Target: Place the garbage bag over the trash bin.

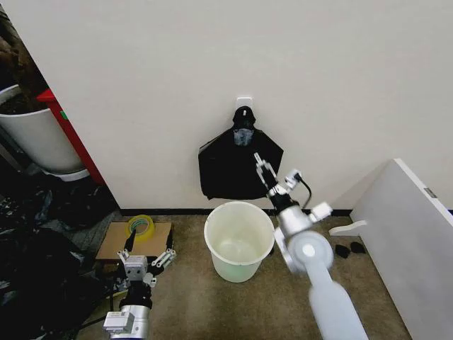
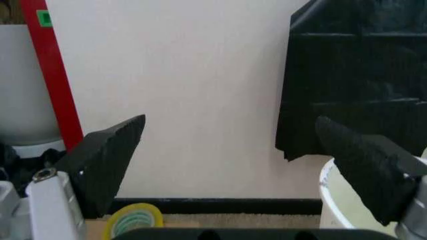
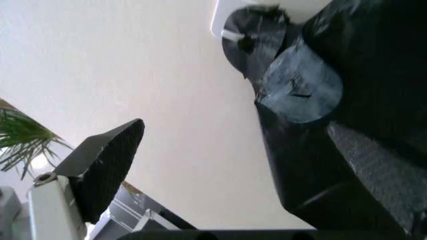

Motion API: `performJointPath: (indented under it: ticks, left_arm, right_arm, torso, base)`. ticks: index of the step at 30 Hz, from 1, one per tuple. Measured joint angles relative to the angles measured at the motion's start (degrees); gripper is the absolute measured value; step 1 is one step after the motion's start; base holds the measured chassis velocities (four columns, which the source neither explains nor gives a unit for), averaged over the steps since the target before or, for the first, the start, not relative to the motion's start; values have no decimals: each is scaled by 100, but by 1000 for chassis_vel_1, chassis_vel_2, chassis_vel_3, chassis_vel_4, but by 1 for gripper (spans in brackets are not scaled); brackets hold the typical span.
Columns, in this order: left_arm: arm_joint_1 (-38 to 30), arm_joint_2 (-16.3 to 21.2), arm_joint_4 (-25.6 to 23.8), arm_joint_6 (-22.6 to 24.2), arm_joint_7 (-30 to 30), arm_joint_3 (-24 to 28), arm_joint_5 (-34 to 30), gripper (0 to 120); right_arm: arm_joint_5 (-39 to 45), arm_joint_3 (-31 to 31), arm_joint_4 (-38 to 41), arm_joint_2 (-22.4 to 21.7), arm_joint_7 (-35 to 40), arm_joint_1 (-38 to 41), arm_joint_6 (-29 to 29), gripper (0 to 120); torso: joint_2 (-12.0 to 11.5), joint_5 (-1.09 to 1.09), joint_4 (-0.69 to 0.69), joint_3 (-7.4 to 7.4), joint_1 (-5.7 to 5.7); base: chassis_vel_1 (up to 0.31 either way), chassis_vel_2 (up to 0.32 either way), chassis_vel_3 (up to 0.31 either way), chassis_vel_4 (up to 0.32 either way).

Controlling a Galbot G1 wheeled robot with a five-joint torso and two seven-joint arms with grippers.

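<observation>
No legible writing; trash bin (image 1: pixel 239 241) empty on floor by wall, garbage bag (image 1: pixel 237 168) hanging on wall hook above it, right gripper (image 1: pixel 263 167) jaws spread at the bag, left gripper (image 1: pixel 145 256) jaws spread, low by tape roll (image 1: pixel 140 226).

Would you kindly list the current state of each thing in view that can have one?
garbage bag: hanging flat on the wall from a hook, above the bin, not yet on it.
trash bin: upright on the floor, open, unlined, nothing visible inside.
right tool: raised at the bag's edge, fingers open.
left tool: low beside the bin, open, holding nothing.
tape roll: lying flat on the cardboard.
</observation>
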Motion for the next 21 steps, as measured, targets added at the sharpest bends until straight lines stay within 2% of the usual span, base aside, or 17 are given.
performJointPath:
  ticks: [7, 13, 17, 21]
  left_arm:
    - [45, -15, -27, -1, -13, -27, -42, 100]
    - [36, -35, -30, 19, -16, -26, -68, 100]
    - [20, -39, -57, 48, -16, -23, -137, 100]
    - [12, -36, -95, 63, -17, -27, -164, 100]
  right_arm:
    - [-265, -82, -703, 201, -269, 451, 20, 100]
    - [-308, -49, -965, 197, -304, 655, 64, 99]
    - [-491, 9, -1190, 200, -367, 760, 115, 88]
    - [-568, 40, -1319, 224, -384, 829, 152, 86]
  torso:
    - [0, 0, 0, 0, 0]
    - [0, 0, -1, -1, 0]
    - [0, 0, -1, 0, 0]
    - [0, 1, -1, -1, 0]
  base:
    - [0, 0, 0, 0]
    - [0, 0, 0, 0]
    - [0, 0, 0, 0]
    - [0, 0, 0, 0]
